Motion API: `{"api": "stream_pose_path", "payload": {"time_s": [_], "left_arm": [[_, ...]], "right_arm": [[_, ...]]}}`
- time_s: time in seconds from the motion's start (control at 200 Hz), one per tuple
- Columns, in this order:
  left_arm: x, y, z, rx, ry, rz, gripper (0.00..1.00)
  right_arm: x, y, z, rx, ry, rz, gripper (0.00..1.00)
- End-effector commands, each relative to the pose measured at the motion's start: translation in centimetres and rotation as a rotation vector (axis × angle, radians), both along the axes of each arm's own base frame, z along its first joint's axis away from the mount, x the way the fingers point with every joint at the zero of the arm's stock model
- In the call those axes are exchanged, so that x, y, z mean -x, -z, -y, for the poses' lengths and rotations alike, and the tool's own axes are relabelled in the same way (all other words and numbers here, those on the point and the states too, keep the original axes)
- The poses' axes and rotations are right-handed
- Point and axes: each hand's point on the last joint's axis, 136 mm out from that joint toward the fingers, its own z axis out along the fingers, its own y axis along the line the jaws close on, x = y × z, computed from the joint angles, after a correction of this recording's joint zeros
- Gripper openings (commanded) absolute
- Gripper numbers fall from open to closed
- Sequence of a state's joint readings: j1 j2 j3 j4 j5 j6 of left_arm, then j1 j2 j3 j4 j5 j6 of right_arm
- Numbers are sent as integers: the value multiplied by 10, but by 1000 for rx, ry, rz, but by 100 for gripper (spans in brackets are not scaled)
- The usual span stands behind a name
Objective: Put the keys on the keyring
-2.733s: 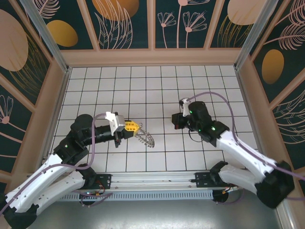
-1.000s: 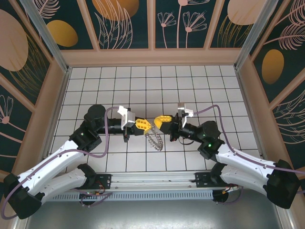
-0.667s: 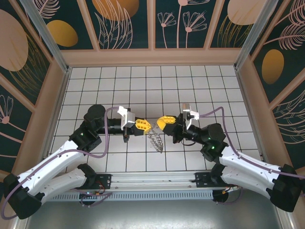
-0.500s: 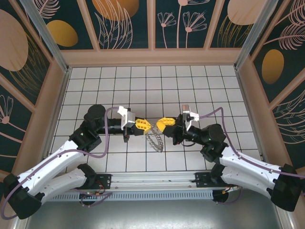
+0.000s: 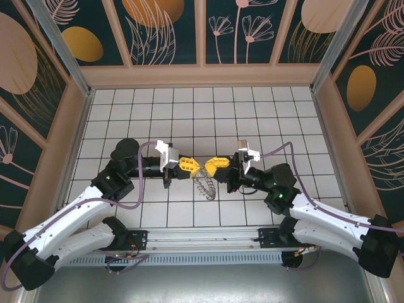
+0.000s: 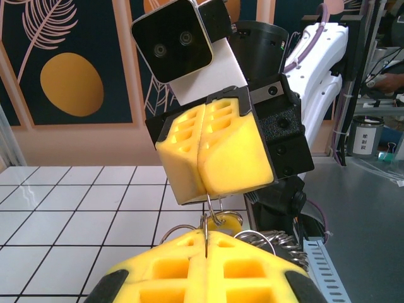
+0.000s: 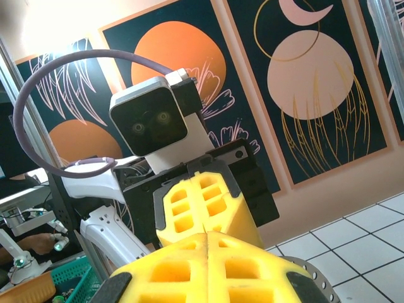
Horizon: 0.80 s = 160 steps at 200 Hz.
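Left end effector (image 5: 194,166): pads pressed together, pinching the keyring (image 5: 205,184) by its top. The ring hangs just below and ahead of the tips, clear of the tabletop (image 5: 252,113).

Right end effector (image 5: 213,165): pads pressed together, tip to tip with the left. In the left wrist view a thin wire loop meets its lower seam. A small brass-toned piece, probably the key (image 6: 228,222), sits just under that loop. Cannot tell what is nipped there.

Handling, as judged:
- Ring is light, stiff metal and likely slick. The scalloped rim should give the pads some bite. Held at one point, it can swing.
- Key is tiny, flat and rigid, and easily twists in soft pads.
- Best hold looks like the key's blade or edge, leaving its hole free.
- Hold the ring beside the coil's split, not over it.
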State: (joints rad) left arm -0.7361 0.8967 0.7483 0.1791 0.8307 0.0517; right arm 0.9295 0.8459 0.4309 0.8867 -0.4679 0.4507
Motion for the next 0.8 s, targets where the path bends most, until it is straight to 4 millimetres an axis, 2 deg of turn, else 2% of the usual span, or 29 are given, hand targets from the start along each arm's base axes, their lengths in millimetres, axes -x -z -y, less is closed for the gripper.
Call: {"api": "stream_pose_path", "payload": {"time_s": [0.0, 0.47, 0.796], "left_arm": [[9, -18, -4, 44, 26, 68, 0], [12, -18, -4, 44, 47, 64, 0], [14, -18, -4, 43, 57, 59, 0]], "right_arm": [[6, -18, 9, -67, 14, 57, 0], [2, -9, 9, -64, 32, 44, 0], [4, -10, 10, -83, 24, 51, 0]]}}
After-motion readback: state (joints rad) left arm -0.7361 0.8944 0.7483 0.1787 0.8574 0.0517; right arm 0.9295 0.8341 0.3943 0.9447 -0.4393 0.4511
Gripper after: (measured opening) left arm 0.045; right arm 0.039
